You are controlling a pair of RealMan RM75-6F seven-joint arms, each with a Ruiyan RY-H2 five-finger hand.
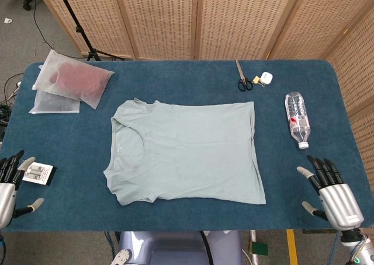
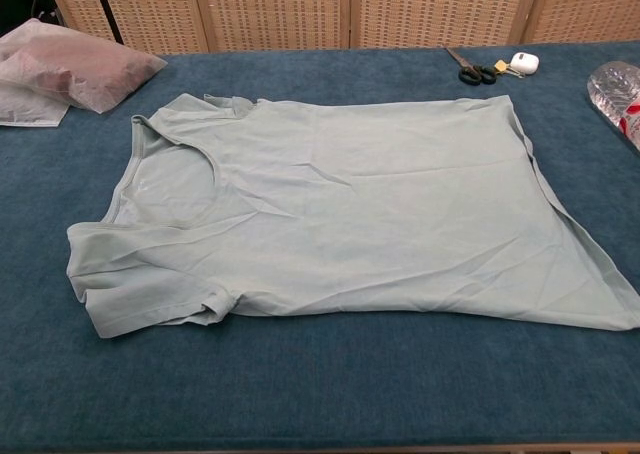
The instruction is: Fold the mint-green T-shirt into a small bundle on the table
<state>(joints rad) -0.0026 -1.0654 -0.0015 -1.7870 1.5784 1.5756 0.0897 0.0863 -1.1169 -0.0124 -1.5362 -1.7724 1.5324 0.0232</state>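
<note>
The mint-green T-shirt (image 1: 187,151) (image 2: 340,214) lies spread flat in the middle of the blue table (image 1: 187,81), neckline toward the left and hem toward the right. My left hand (image 1: 9,186) hovers at the table's front left corner, fingers apart and holding nothing. At the front right corner my right hand (image 1: 330,192) is over the table edge, fingers spread and empty, well clear of the shirt's hem. Neither hand shows in the chest view.
Plastic bags (image 1: 70,84) (image 2: 75,69) with a reddish garment lie at the back left. Scissors (image 1: 242,78) (image 2: 470,69) and a small white case (image 1: 266,77) sit at the back. A water bottle (image 1: 298,119) lies right of the shirt. A small card (image 1: 40,173) lies beside my left hand.
</note>
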